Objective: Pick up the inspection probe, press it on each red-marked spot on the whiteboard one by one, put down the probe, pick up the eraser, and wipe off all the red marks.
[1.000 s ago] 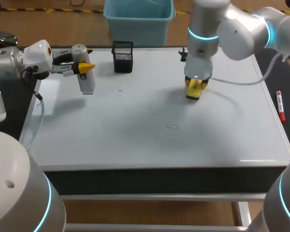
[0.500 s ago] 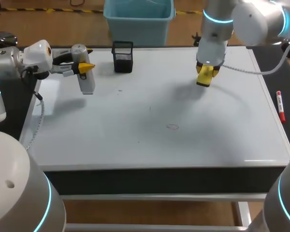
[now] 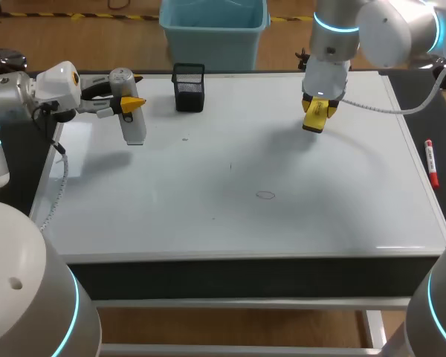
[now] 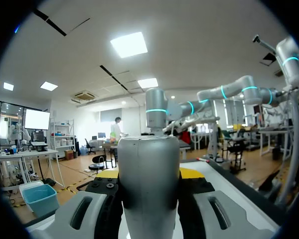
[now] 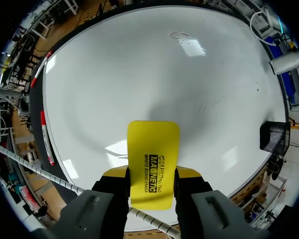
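Note:
My left gripper [image 3: 130,102] is at the far left of the whiteboard [image 3: 238,186], shut on the grey inspection probe [image 3: 129,108], which it holds above the board. In the left wrist view the probe [image 4: 148,184] fills the space between the fingers and points out into the room. My right gripper [image 3: 316,113] hangs over the board's far right part, shut on the yellow eraser [image 3: 314,116]. From the right wrist, the eraser [image 5: 153,164] sticks out between the fingers above the white surface. A faint reddish ring mark [image 3: 264,195] shows on the board, and a few other small marks.
A black mesh cup [image 3: 188,88] stands at the board's far edge, with a blue bin [image 3: 212,30] behind it. A red marker [image 3: 430,163] lies on the dark strip right of the board; the right wrist view also shows this marker [image 5: 46,134].
My right arm carried the eraser up and to the far right in the first half second, then held still. The left arm with the probe has not moved.

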Robot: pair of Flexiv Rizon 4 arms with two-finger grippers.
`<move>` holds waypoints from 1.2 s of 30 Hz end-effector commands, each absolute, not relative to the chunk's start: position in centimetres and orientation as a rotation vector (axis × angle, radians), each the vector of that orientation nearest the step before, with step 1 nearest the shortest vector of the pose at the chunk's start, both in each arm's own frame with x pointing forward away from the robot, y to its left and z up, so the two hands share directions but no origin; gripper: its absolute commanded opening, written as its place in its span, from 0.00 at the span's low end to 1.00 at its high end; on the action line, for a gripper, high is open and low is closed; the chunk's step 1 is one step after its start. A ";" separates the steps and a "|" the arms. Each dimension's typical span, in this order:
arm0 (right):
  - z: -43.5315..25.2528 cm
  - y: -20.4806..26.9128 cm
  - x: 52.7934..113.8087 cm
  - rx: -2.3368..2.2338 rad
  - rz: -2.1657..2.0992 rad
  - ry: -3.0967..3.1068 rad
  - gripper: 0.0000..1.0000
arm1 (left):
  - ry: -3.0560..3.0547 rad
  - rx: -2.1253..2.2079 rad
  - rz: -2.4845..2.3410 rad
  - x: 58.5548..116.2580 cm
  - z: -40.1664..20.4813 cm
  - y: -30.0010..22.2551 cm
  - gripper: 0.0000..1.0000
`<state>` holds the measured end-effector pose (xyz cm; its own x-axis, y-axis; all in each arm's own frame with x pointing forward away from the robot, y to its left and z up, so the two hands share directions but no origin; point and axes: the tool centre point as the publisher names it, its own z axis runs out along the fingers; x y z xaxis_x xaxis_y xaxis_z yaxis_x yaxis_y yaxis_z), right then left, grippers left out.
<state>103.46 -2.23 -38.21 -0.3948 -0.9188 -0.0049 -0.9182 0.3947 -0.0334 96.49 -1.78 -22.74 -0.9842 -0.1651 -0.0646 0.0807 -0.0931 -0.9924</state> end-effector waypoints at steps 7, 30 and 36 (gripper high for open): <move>-38.6 -8.0 104.6 -1.615 -0.014 2.653 0.00 | 1.993 -0.091 -2.206 96.5 -22.7 -1.8 0.00; -38.0 -13.3 103.6 -1.571 -0.025 2.674 0.00 | 1.993 -0.091 -2.206 96.5 -22.7 -1.8 0.00; -38.0 -13.3 103.6 -1.571 -0.025 2.674 0.00 | 1.993 -0.091 -2.206 96.5 -22.7 -1.8 0.00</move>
<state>103.56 -13.18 -38.11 -0.4879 -0.8724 -0.0290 -0.8718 0.4887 -0.0348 96.49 -1.78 -22.74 -0.9842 -0.1650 -0.0645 0.0806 -0.0930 -0.9924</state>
